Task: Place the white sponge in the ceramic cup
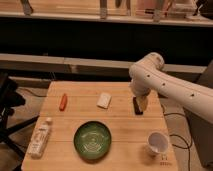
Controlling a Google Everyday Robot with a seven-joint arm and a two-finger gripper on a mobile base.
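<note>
The white sponge (104, 100) lies flat on the wooden table (75, 116), towards the back middle. The ceramic cup (158, 142) stands near the front right corner, with its pale inside showing. My white arm reaches in from the right. My gripper (141, 103) hangs at the arm's end above the black bar (136, 106), to the right of the sponge and apart from it. The cup is well in front of the gripper.
A green bowl (93, 140) sits at the front middle. A long white bottle (40, 138) lies at the front left. A small red object (63, 101) lies at the back left. A shelf and a dark wall run behind the table.
</note>
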